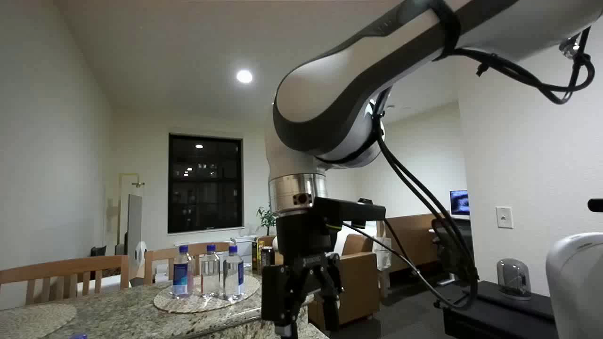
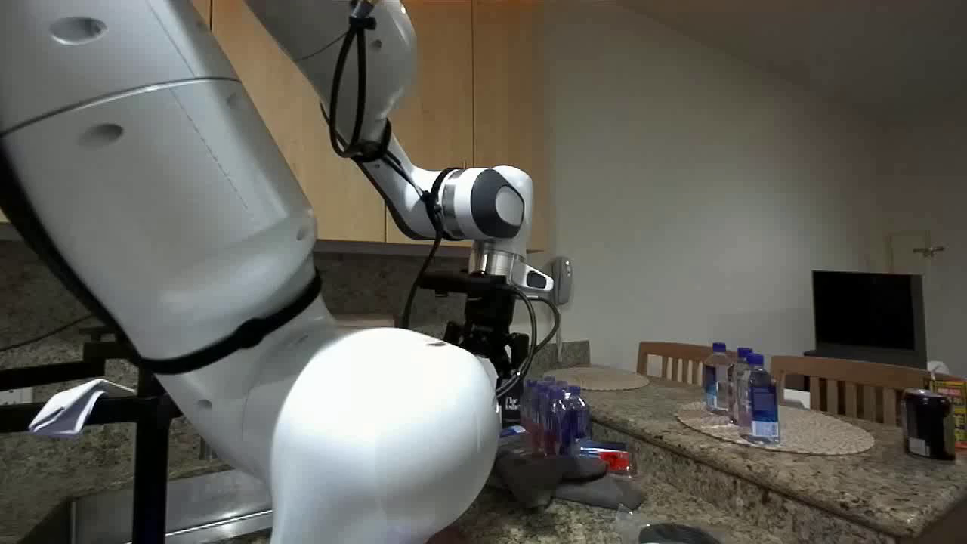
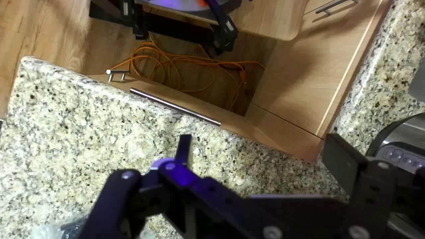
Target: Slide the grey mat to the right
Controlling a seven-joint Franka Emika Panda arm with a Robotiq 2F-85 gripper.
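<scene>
No flat grey mat shows clearly. A dark grey, soft, folded piece [image 2: 544, 472] lies on the lower counter in an exterior view; I cannot tell if it is the mat. A plain grey flat patch [image 3: 417, 83] shows at the right edge of the wrist view, mostly cut off. My gripper [image 3: 260, 142] is open and empty above the granite counter in the wrist view, its fingers wide apart. It points down in an exterior view [image 1: 308, 325], fingertips near the lower edge. In an exterior view the gripper [image 2: 491, 347] is partly hidden behind the arm and cables.
Bottles [image 1: 209, 273] stand on a round woven placemat [image 1: 165, 303] on the raised counter. More bottles [image 2: 555, 412] and a red-and-blue packet [image 2: 616, 457] stand by the grey piece. A metal appliance [image 3: 403, 142] is at the wrist view's right. The counter edge [image 3: 73, 78] drops to the floor.
</scene>
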